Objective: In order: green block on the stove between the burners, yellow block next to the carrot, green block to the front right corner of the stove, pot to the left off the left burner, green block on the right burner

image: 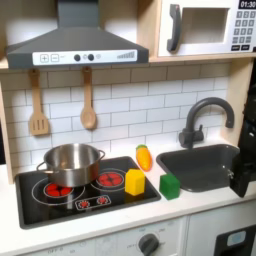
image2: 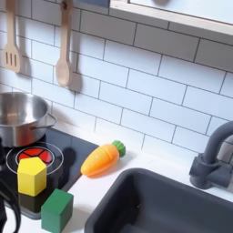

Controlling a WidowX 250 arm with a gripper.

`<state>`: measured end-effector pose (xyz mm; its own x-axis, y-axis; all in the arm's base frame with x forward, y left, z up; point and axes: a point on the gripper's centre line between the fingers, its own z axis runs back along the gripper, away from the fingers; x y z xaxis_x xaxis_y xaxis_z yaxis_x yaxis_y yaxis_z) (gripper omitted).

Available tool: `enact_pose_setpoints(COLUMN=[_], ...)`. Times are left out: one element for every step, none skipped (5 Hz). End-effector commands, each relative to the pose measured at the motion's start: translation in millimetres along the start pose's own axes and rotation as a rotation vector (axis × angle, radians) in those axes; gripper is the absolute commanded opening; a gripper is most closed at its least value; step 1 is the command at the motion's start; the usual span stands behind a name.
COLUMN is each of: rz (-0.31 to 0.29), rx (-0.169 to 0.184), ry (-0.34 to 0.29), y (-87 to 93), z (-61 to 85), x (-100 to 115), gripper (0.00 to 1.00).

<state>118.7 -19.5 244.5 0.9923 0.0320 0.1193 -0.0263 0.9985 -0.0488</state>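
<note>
Green small cube, well apart from dark gripper, jaw state unclear: best grasped squarely from above, clear of neighbouring yellow cube, beside black glossy stove.

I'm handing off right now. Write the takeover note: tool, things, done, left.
Tool: empty; whether open or closed can't be told from these views.
Pot sits on the left burner.
Yellow block is at the right burner's edge. The carrot lies behind it, apart.
Green block is on the counter, just right of the stove.
Done: unclear.
Left: at least the pot slide and green block onto the right burner.
</note>
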Motion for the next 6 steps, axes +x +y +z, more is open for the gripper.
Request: enact_pose_setpoints(rz=[0.0,0.01,0.023,0.037,0.06,0.086], rx=[0.0,0.002,0.009,0.013,-0.02,-0.041], ry=[0.0,0.004,-0.011,0.013,0.029,0.039], y=[0.0,2.8,6.9,11.7,15.5,20.0], z=[0.0,-4.9,-6.4,-16.2,-22.5,-30.6], x=[0.0,7.0,19.8,32.9,46.1,61.9], gripper=[1.0,1.0,1.0,1.0,1.0,1.0])
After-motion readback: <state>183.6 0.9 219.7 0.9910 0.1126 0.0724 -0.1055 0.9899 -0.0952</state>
